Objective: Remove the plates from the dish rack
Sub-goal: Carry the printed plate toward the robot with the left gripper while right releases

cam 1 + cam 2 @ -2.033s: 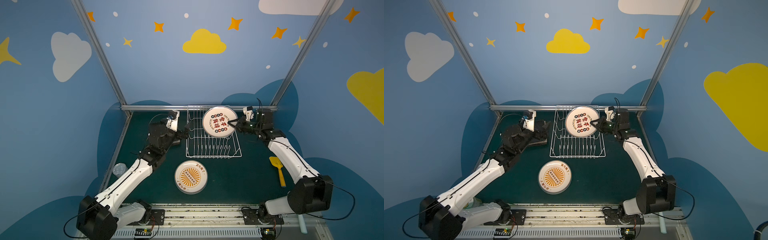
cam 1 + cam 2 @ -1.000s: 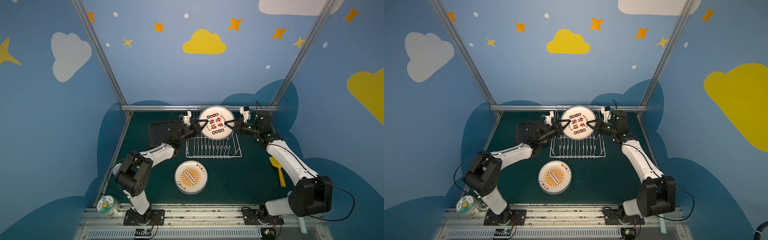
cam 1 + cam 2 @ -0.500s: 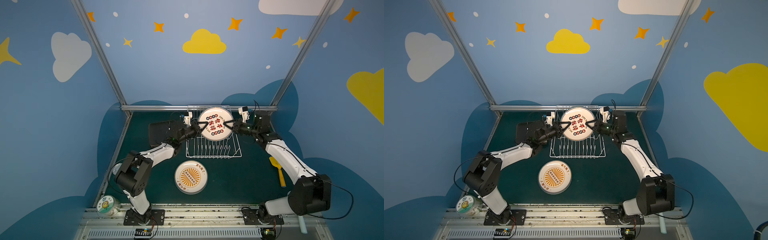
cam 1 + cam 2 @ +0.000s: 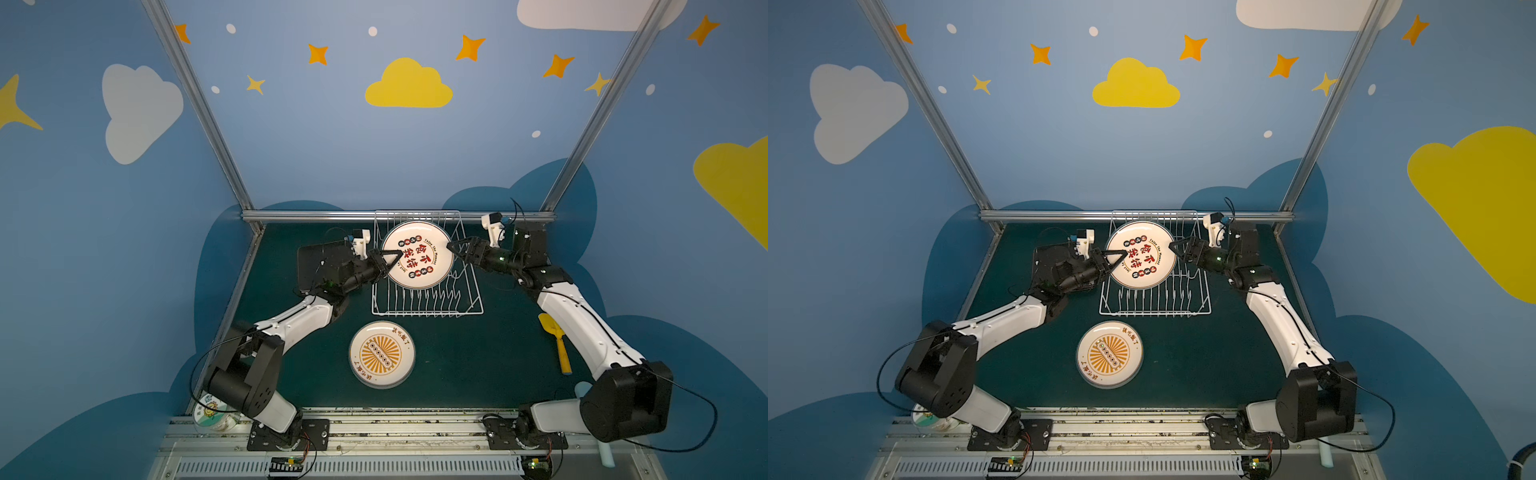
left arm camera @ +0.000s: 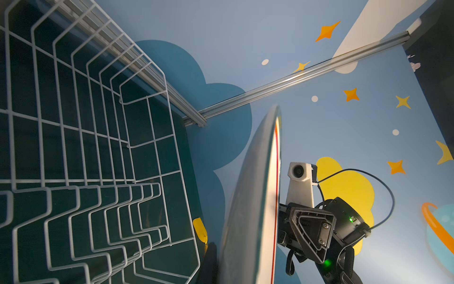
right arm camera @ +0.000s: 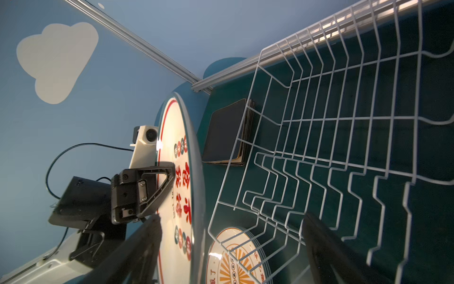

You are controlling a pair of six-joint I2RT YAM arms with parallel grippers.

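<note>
In both top views we've got the glossy round plate (image 4: 417,254) with red-black lettering roughly flat over the white wire dish rack (image 4: 428,309). The left gripper (image 4: 395,255) pinches its rim, and the right gripper (image 4: 454,251) has its jaws spread wide at the opposite rim.

Left wrist: plate edge-on (thin, shiny).

Right wrist: black-backed square plates (image 6: 224,134) stacked flat beyond the rack.

White links (image 4: 582,328) w/ blk joints (image 4: 623,403), thin blk cables (image 5: 348,169), blk fingers (image 5: 319,233).

The dark green tabletop (image 4: 457,374) is carrying the dish rack (image 4: 428,305) below and between the left gripper (image 4: 394,255) and the right gripper (image 4: 456,251). A stack of square plates (image 6: 224,132) is lying just behind the left gripper. An orange-centred round plate (image 4: 382,354) is lying flat, base-side of both. A yellow spatula (image 4: 557,338) is lying base-side of the right gripper.
</note>
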